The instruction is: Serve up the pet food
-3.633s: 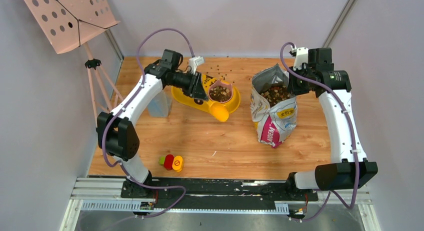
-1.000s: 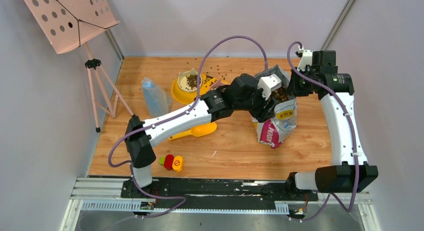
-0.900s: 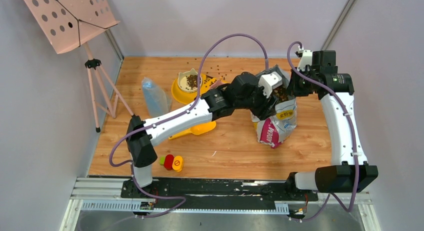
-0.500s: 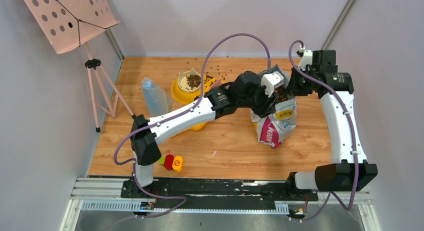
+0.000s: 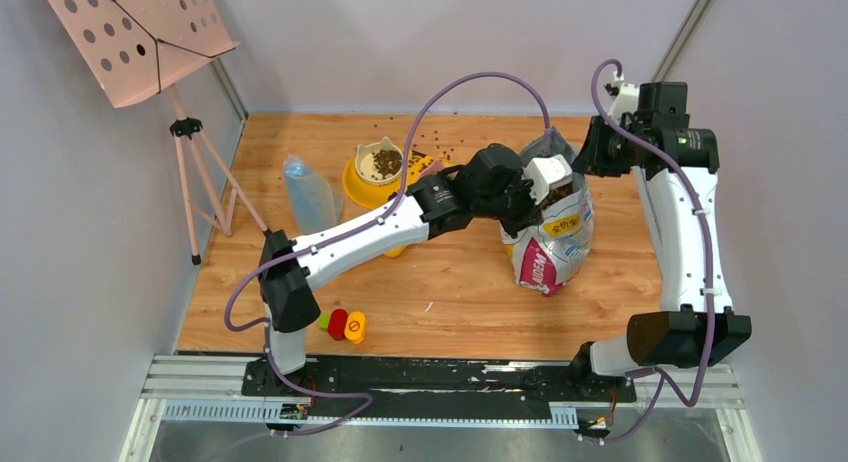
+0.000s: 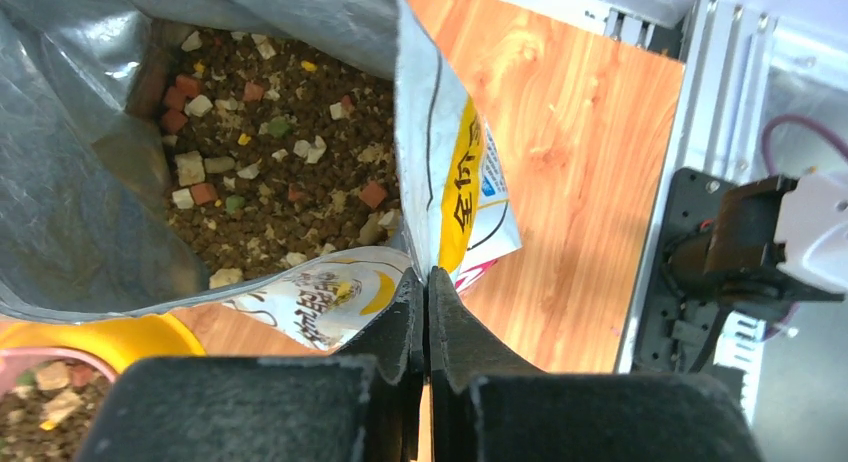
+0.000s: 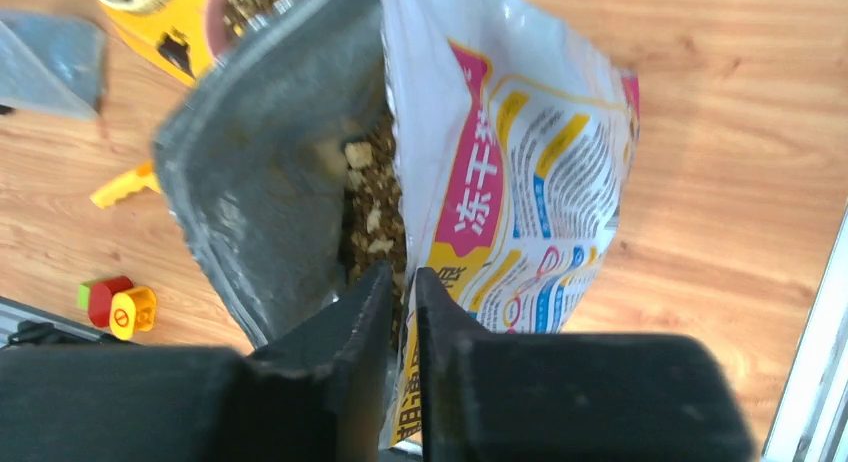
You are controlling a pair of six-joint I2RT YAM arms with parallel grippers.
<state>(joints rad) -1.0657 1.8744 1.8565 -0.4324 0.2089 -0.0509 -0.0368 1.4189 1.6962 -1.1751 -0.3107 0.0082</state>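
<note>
The left end effector [image 6: 428,282] is clamped shut on one rim of the open foil bag [image 6: 470,187], which stands on the bench [image 5: 450,282]. Pet food [image 6: 270,172] fills the bag's bottom, and more lies in the yellow feeder [image 5: 354,188]. The right end effector [image 7: 404,282] is at the bag's other rim, jaws a slit apart; I cannot tell whether it grips.

Pet food [image 6: 40,407] in pink bowl [image 6: 25,356] cut off btm-left, left wrist view.
</note>
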